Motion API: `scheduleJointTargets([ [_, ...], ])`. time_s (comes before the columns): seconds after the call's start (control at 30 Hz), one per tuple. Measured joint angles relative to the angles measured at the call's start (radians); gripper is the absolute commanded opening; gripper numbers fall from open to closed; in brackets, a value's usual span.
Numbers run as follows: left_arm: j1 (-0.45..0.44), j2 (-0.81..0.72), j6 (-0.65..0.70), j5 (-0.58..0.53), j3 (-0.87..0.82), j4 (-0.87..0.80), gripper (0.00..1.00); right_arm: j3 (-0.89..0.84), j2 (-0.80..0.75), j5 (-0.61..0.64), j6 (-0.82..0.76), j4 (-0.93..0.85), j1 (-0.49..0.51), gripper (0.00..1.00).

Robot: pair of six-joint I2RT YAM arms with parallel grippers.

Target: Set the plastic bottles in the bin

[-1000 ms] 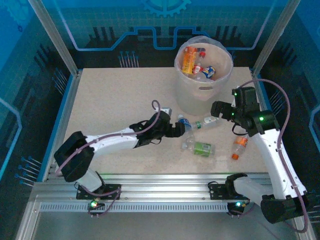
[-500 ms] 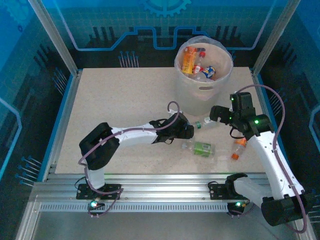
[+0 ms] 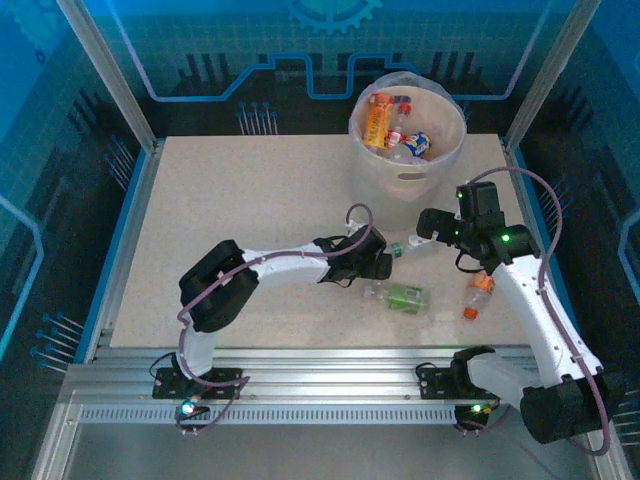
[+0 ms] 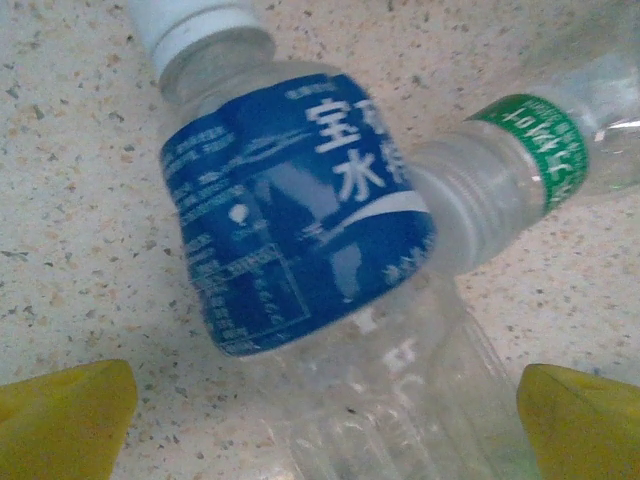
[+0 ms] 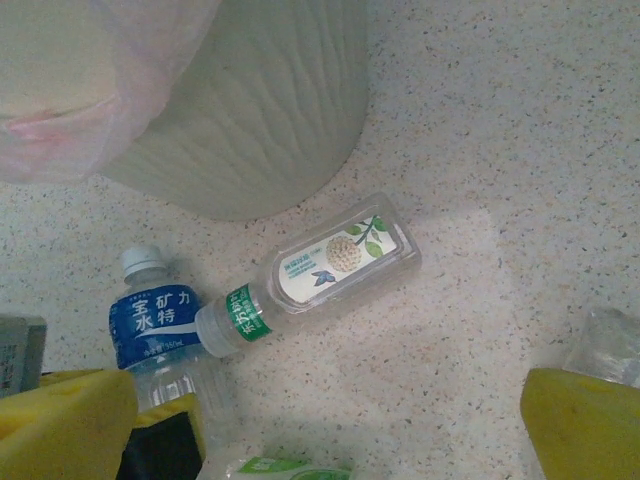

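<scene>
Reaching farther right than a second ago, left gripper (image 4: 322, 405), fingers spread, straddles the blue-label bottle (image 4: 300, 210). Right gripper (image 5: 320, 430), also spread, has shifted little. Blue label reads 宝矿力水特.

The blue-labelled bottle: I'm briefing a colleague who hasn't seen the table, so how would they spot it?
Find the big off-white bin; on the table just in front of it two clear bottles lie touching. The blue-labelled bottle lies between the left gripper's open fingers, white characters on dark blue; its neighbour has a green cap band and white label.
</scene>
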Motion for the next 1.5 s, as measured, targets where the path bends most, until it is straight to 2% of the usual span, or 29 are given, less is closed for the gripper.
scheduleJointTargets([
  [0.5, 0.047, 0.01, 0.003, -0.045, -0.025, -0.047, 0.97, -0.006, 0.031, -0.014, 0.0, 0.019, -0.006, 1.0],
  [0.73, 0.064, 0.026, 0.003, -0.045, -0.025, -0.041, 0.82, -0.006, 0.037, -0.024, 0.0, 0.021, -0.006, 1.0],
  [0.9, 0.067, 0.042, 0.004, -0.048, -0.026, -0.038, 0.63, -0.006, 0.041, -0.027, 0.0, 0.021, -0.006, 1.0],
  [1.0, 0.069, 0.042, -0.001, -0.053, -0.027, -0.03, 0.59, -0.006, 0.047, -0.038, 0.001, 0.022, -0.006, 1.0],
  [1.1, 0.069, 0.032, -0.002, -0.058, -0.045, -0.013, 0.55, -0.006, 0.052, -0.058, 0.004, 0.029, -0.006, 1.0],
  [1.27, 0.069, -0.036, -0.001, -0.086, -0.132, -0.002, 0.54, -0.013, 0.055, -0.11, 0.012, 0.058, -0.006, 1.0],
  [1.5, 0.071, -0.235, 0.032, -0.145, -0.292, 0.057, 0.52, -0.023, 0.058, -0.222, 0.016, 0.104, 0.001, 1.0],
])
